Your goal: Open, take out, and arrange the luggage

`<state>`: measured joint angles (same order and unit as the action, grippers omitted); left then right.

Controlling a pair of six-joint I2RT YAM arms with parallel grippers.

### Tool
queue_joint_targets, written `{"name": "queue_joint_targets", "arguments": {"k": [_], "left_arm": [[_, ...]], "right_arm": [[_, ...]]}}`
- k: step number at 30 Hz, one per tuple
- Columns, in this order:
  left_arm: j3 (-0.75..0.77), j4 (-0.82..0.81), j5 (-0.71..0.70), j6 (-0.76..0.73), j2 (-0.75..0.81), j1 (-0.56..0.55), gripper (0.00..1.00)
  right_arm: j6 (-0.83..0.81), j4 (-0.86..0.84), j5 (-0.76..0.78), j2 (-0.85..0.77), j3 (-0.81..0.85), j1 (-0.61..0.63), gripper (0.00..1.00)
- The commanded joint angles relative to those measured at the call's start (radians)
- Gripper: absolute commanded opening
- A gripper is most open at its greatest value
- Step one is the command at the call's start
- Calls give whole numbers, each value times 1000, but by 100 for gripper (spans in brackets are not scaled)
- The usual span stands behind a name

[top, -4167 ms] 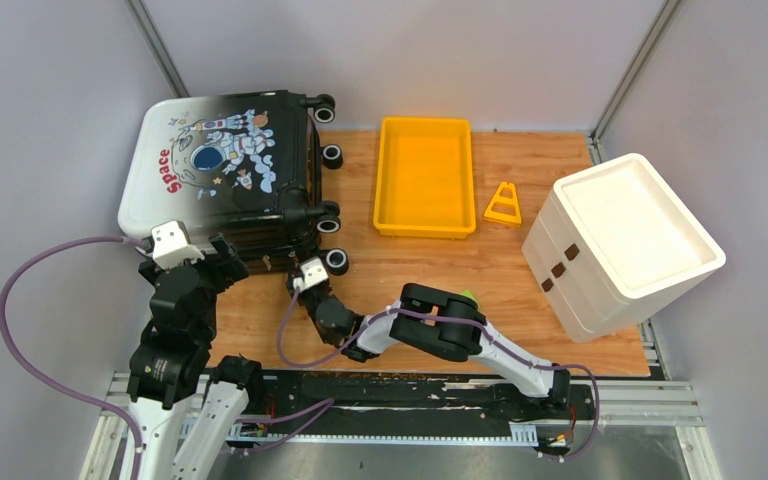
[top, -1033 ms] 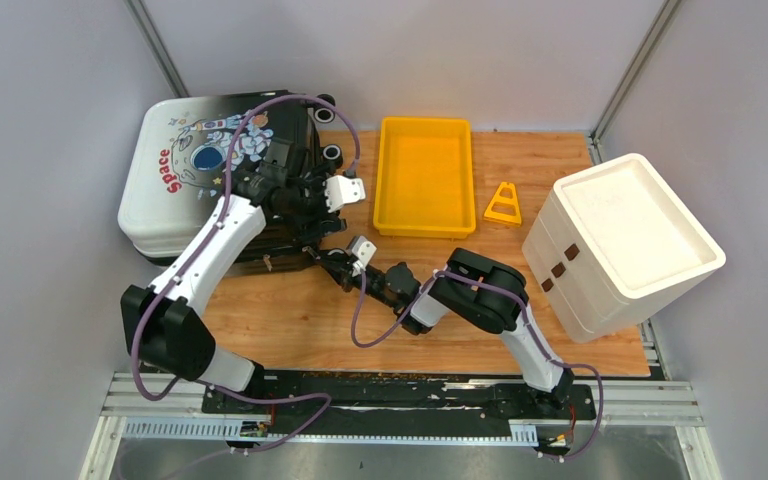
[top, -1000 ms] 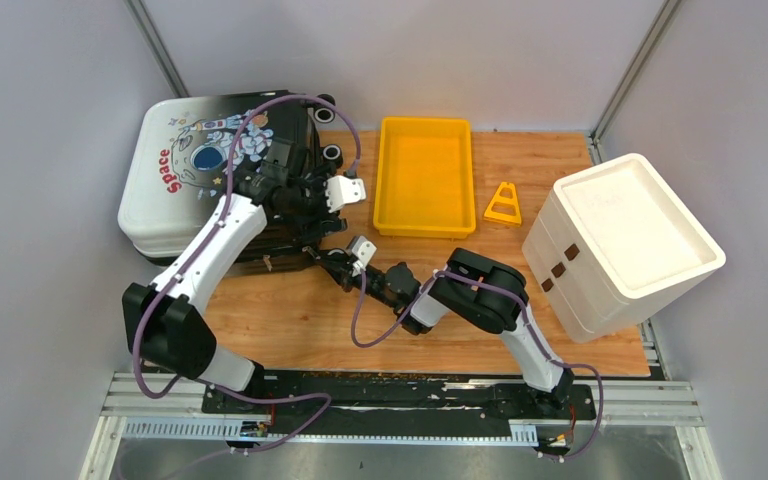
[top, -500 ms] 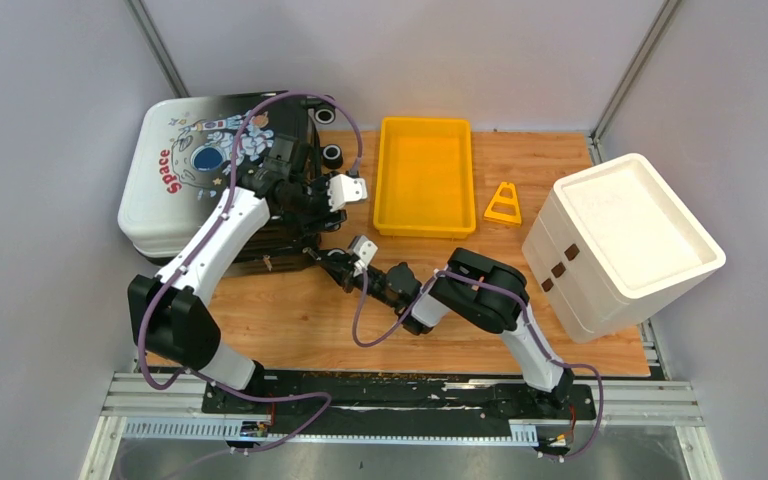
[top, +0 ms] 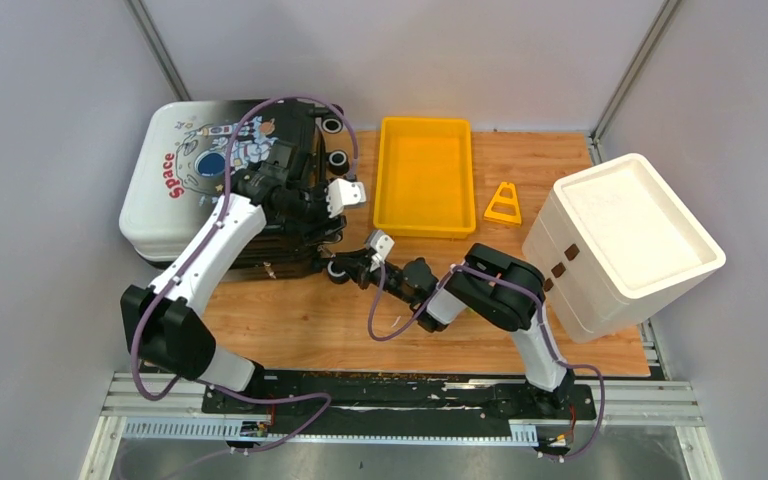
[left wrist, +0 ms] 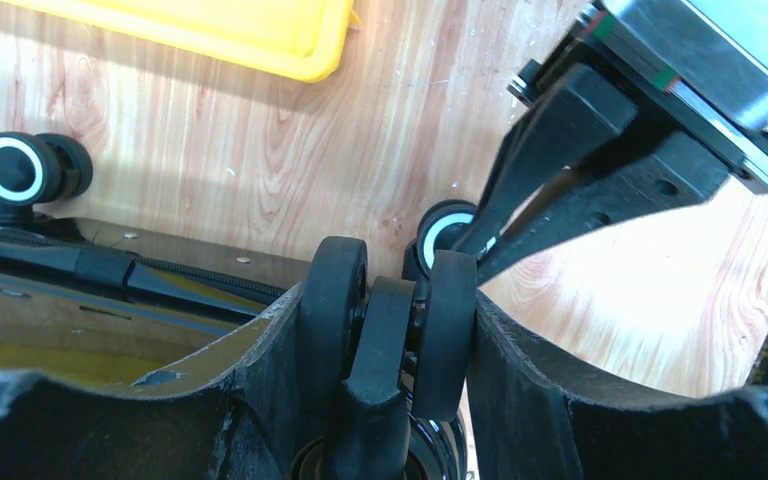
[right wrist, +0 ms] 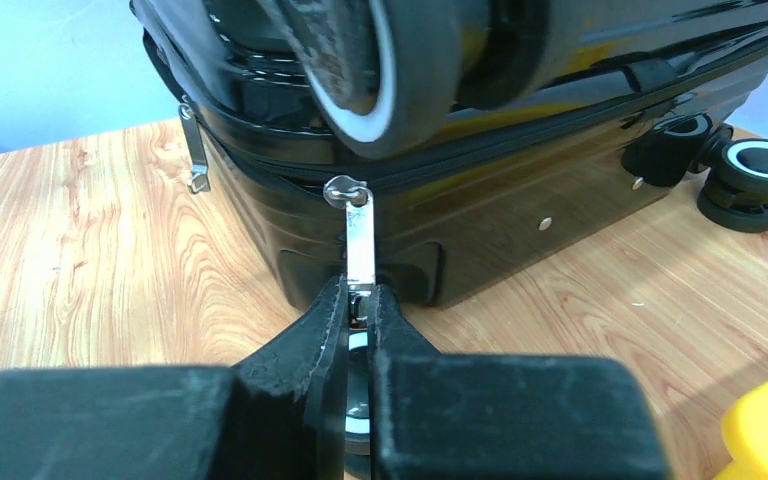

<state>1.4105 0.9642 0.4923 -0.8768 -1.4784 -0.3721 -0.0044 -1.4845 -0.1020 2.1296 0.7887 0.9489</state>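
Note:
The luggage (top: pixel 200 180) lies flat at the table's back left, its astronaut side up, with the white end to the left and black wheels to the right. My left gripper (top: pixel 322 222) reaches over its right end and is shut on a black double wheel (left wrist: pixel 390 330), one finger on each side. Low at the luggage's near right corner, my right gripper (top: pixel 352 268) is shut on the silver zipper pull (right wrist: pixel 360 245) hanging from the zip line of the black shell (right wrist: pixel 520 190). A second pull (right wrist: pixel 195 160) hangs further left.
A yellow tray (top: pixel 425 175) stands just right of the luggage's wheels. An orange triangular piece (top: pixel 503 204) lies beside it. A large white drawer cabinet (top: pixel 625 240) fills the right side. Bare wood shows in front of the luggage (top: pixel 290 320).
My left jaws have closed from wide onto the wheel. My right gripper has moved right with the zipper pull pinched, and the luggage has shifted slightly right and toward me.

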Motion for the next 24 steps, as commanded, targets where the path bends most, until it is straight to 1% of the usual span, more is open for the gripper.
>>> {"name": "queue_joint_targets", "arguments": {"k": [1, 4, 6, 10, 14, 17, 22, 24], "left_arm": [[-44, 55, 56, 107, 164, -8, 0], [-82, 44, 55, 136, 210, -8, 0], [-118, 6, 66, 177, 235, -8, 0], [-189, -33, 101, 211, 283, -9, 0], [-230, -29, 90, 231, 328, -8, 0], [-264, -43, 56, 261, 368, -8, 0], [-327, -102, 76, 332, 450, -8, 0], [-347, -137, 76, 371, 486, -8, 0]], "right_arm": [[14, -126, 42, -47, -26, -50, 0], [14, -126, 49, -55, -31, -65, 0], [11, -126, 55, -61, -31, -81, 0], [15, -120, 54, -79, -26, -110, 0], [10, -43, 55, -93, 6, -124, 0], [10, 15, 57, -78, 52, -132, 0], [9, 83, 55, -77, 111, -137, 0], [-14, 99, 92, -70, 138, -137, 0]]}}
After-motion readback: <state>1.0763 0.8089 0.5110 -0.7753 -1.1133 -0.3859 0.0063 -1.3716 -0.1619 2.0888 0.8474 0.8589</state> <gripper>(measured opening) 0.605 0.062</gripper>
